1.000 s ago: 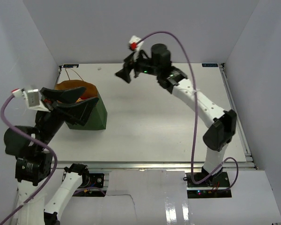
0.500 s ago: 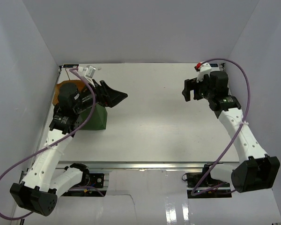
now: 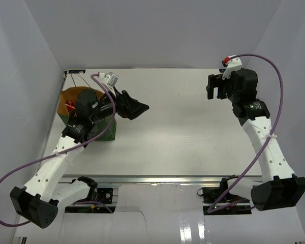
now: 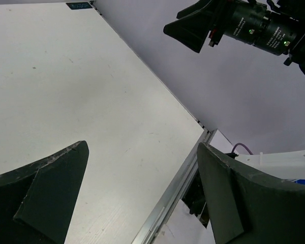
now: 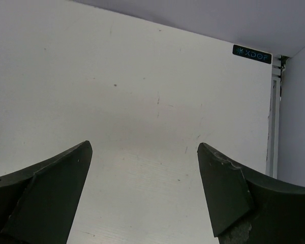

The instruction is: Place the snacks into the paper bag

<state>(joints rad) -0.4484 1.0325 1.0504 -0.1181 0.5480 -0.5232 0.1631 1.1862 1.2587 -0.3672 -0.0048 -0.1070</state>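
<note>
The paper bag (image 3: 105, 130), dark green outside and brown inside, stands at the table's left edge with thin loop handles at its back. A bit of a red snack packet (image 3: 70, 105) shows inside it; the other snacks are hidden or out of view. My left arm reaches over the bag. My left gripper (image 3: 141, 108) is open and empty, just right of the bag, above bare table (image 4: 142, 152). My right gripper (image 3: 210, 87) is open and empty, high at the back right, above bare table (image 5: 145, 147).
The white table (image 3: 173, 132) lies inside a walled booth. A metal rail (image 3: 168, 178) runs along its near edge, another along the right edge (image 5: 272, 117). The right arm (image 4: 254, 30) shows at the top of the left wrist view.
My left arm has moved further right over the bag, its gripper still pointing right. My right arm has drawn back from the back centre to the back right.
</note>
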